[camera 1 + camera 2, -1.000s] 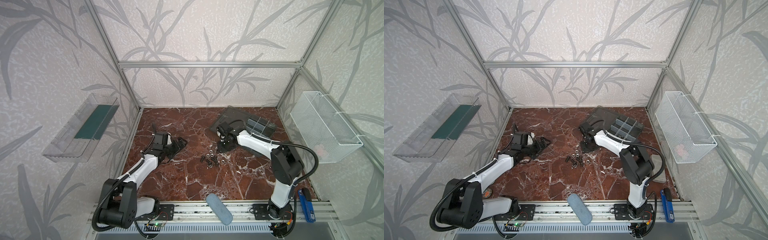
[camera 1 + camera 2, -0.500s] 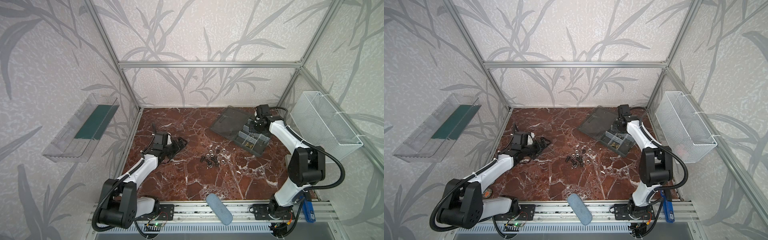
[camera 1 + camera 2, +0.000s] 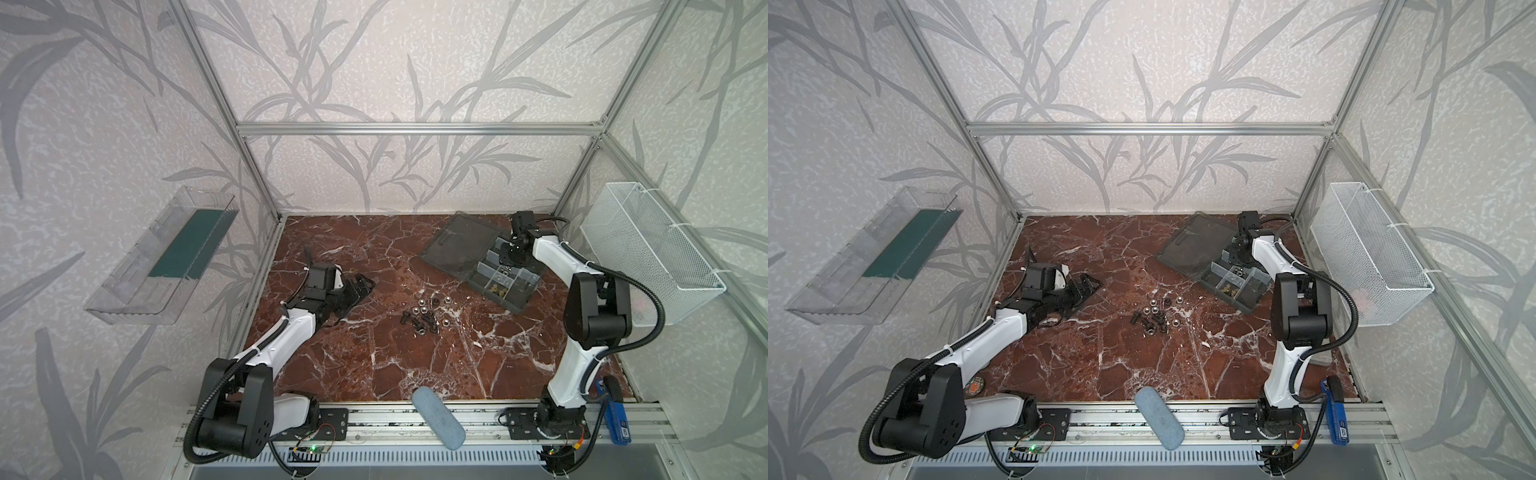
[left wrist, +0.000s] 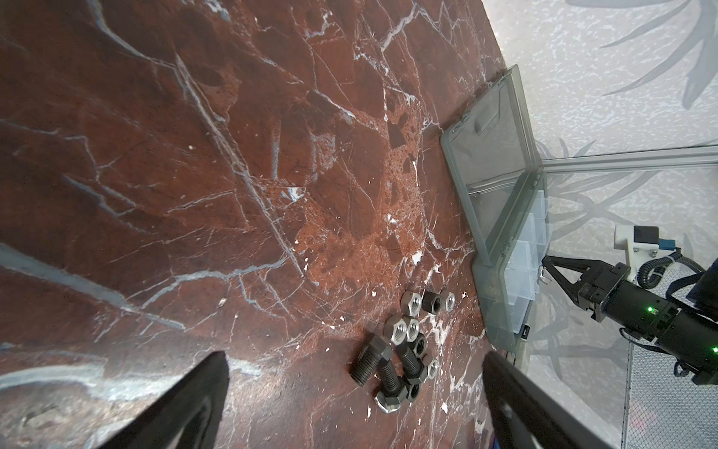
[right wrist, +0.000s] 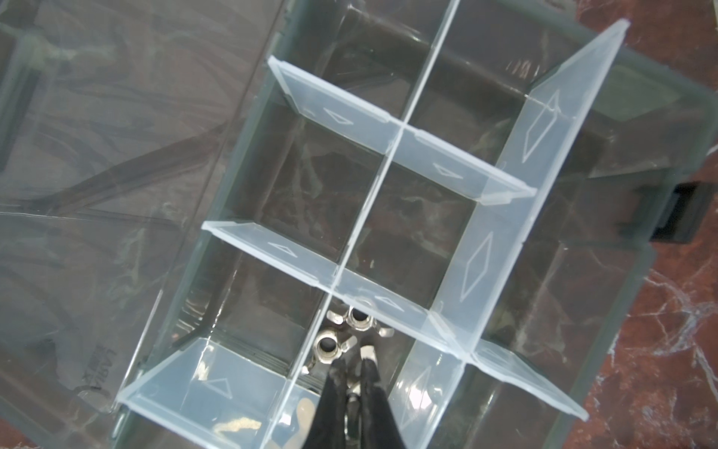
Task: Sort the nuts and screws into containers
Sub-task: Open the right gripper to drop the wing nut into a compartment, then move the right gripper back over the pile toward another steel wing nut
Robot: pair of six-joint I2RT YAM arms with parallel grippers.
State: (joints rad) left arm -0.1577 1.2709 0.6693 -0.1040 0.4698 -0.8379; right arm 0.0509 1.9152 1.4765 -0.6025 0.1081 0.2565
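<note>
The right hand [image 5: 352,359] has swung from the pile [image 3: 424,316] to the far-right box [image 3: 494,296], closed on a nut [image 5: 351,396], ready to drop it into the nut compartment [image 5: 400,350]; left hand [image 3: 361,286] open at left; screws [image 4: 369,361] and nuts [image 4: 404,330] wait mid-tabletop [image 3: 374,374].

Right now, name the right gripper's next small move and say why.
Probably open the right gripper: it hangs shut on what looks like a nut, over the compartment that already holds silver nuts, so letting go should drop it in.

Found the right claw [image 3: 1234,258] low over the open organizer box [image 3: 1249,304] — nuts [image 3: 1149,311] and screws [image 3: 1137,319] heaped on the tabletop [image 3: 1100,365], left claw [image 3: 1090,286] apart from them.
</note>
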